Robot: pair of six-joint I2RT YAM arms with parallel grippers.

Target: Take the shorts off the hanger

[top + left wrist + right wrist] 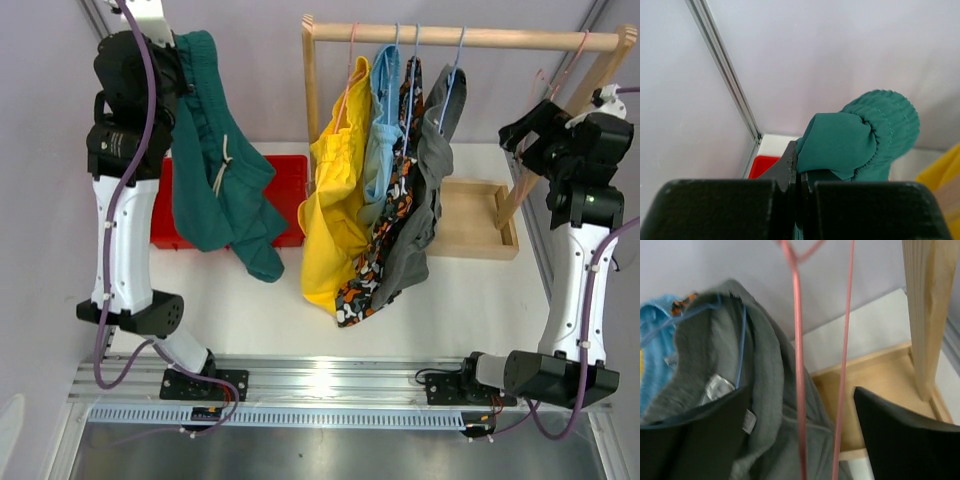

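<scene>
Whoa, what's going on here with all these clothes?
The left gripper is shut on the dark teal shorts, holding them up high, clear of the rack, so they dangle over the red bin. Four pairs hang on the wooden rack: yellow shorts, light blue shorts, camouflage shorts and grey shorts. The right gripper is open at the rack's right end, an empty pink hanger showing between its fingers.

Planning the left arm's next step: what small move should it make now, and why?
Probably lower the left gripper toward the red bin, then let go: its fingers are shut on the green shorts, which hang clear of the rack, seemingly above that bin.
</scene>
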